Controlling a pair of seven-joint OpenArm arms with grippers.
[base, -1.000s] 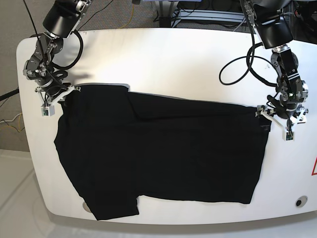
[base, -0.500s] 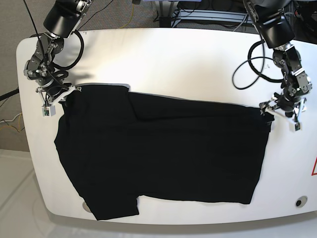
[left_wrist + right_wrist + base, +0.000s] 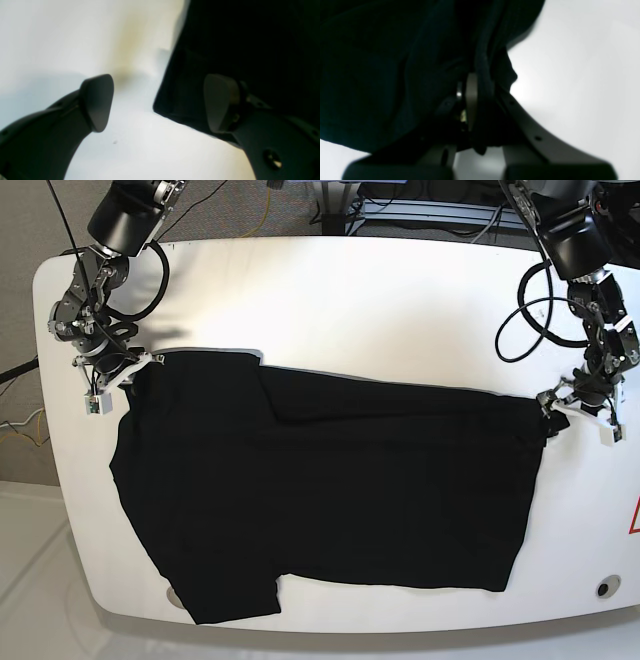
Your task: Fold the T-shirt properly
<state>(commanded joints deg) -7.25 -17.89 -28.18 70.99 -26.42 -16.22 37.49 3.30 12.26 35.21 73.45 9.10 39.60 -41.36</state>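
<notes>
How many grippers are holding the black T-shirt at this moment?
1. The right gripper is closed on the T-shirt at its far corner, on the base view's left. The left gripper is open at the opposite corner, one of its fingers over bare table.

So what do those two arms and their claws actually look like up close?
Both arms are black, built from chunky rounded joints, with loose black cables looping beside them. Each ends in a claw, the left claw and the right claw, mounted in a white bracket. In the wrist views the fingers are dark grey curved pieces with smooth, rounded, wedge-shaped pads and small screw holes along the sides.
</notes>
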